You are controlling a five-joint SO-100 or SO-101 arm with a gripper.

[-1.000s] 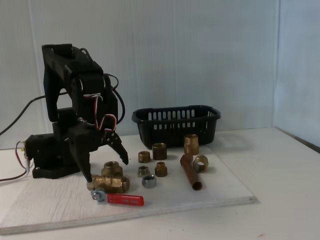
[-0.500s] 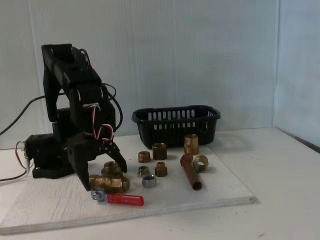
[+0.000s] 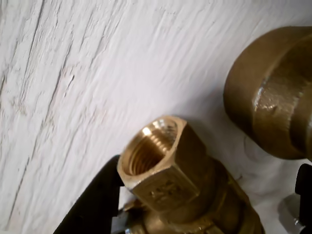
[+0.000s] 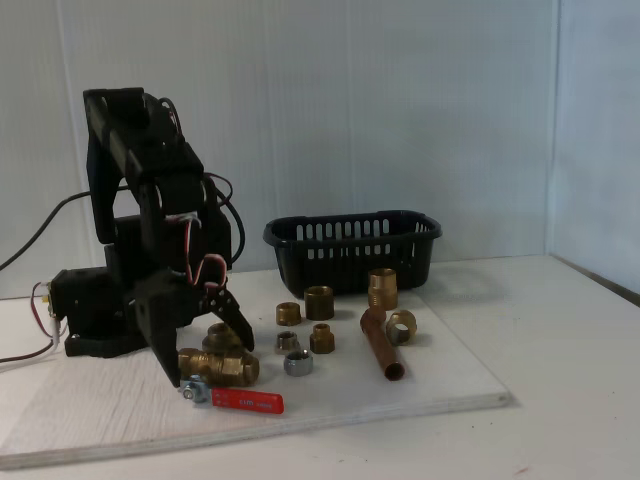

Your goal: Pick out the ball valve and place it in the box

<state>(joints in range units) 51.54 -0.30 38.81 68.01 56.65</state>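
Gripper [image 4: 207,358] down over ball valve [image 4: 222,368], fingers apart on both sides, not squeezing yet. Valve lies on white board [image 4: 420,385], well apart from box [image 4: 352,250]. Heavy red handle [image 4: 248,401] could tip valve, slip out.

Hand [image 4: 208,350] straddling ball valve [image 4: 222,368] on board [image 4: 420,385]; box [image 4: 352,250] behind.

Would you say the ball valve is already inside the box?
No, the ball valve lies on the white board by the gripper, well apart from the box.
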